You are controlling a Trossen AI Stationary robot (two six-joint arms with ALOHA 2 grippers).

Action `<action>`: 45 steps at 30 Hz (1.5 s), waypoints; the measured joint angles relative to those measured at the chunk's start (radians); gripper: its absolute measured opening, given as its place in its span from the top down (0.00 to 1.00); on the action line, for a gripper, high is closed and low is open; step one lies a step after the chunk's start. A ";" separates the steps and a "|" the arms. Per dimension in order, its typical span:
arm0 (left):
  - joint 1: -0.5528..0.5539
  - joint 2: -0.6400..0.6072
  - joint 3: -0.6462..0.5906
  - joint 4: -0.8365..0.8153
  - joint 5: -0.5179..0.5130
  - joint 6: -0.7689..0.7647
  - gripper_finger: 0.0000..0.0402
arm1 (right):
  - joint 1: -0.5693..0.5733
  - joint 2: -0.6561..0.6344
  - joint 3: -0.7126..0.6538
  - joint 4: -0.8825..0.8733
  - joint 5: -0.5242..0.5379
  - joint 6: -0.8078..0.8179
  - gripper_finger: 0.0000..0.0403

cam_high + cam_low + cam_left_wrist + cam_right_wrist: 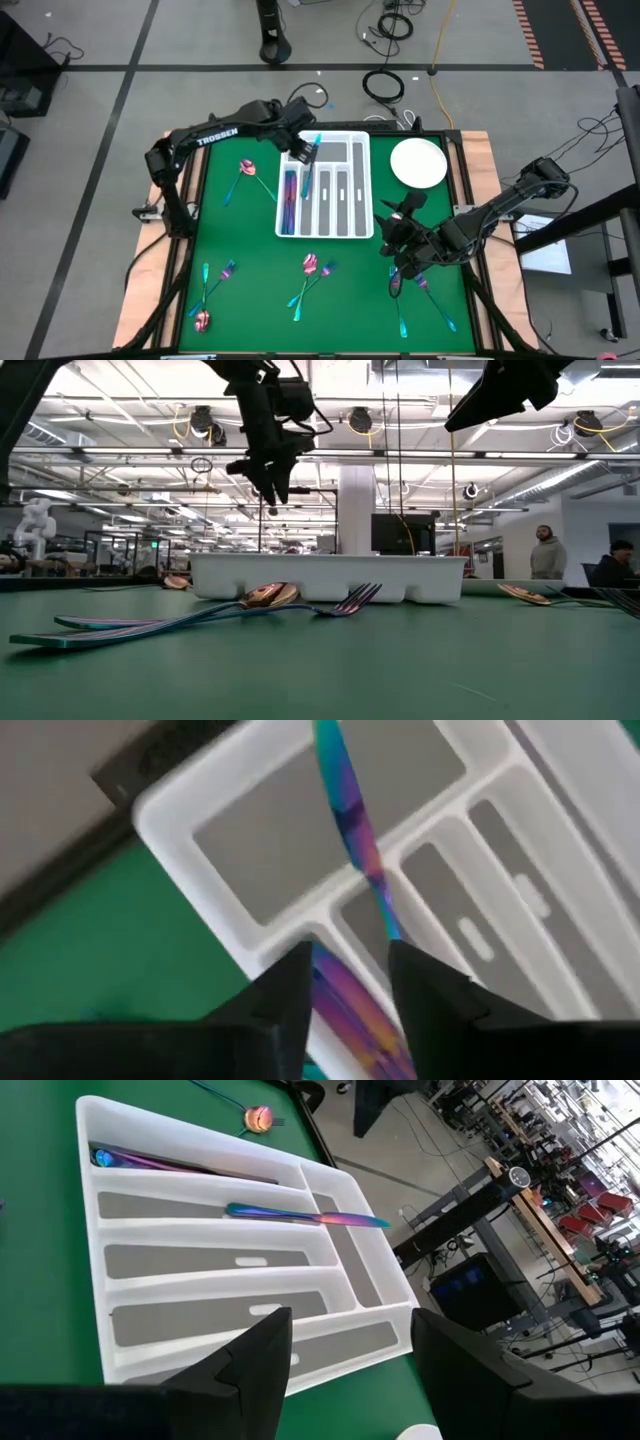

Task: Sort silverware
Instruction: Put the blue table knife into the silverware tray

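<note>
The white compartmented tray (350,190) sits mid-table. My left gripper (300,152) hovers over its far-left corner, open, pointing steeply down; in the low view it hangs above the tray (272,488). Below its fingers, a slim iridescent knife (352,820) lies slanted over a tray divider (300,1215), touching neither finger as far as I can see. More silverware (289,197) lies in the leftmost long slot. My right gripper (402,258) waits open above the table's near right, facing the tray (350,1370).
A round white plate (418,163) lies right of the tray. Loose silverware lies on the green mat: far left (243,172), near left (208,295), near centre (310,270) and near right (425,292) under the right arm. A spoon (265,596) and a fork (352,598) lie before the tray.
</note>
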 joint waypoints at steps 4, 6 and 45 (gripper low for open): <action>-0.016 0.018 -0.012 0.004 0.017 -0.027 0.58 | 0.000 0.000 0.000 0.000 0.000 0.000 0.52; -0.028 0.033 -0.014 0.003 0.017 -0.029 0.57 | 0.000 0.000 0.000 0.000 0.000 0.000 0.52; -0.117 0.326 -0.012 0.126 -0.137 -0.064 0.56 | 0.000 0.000 0.000 -0.002 0.000 -0.002 0.52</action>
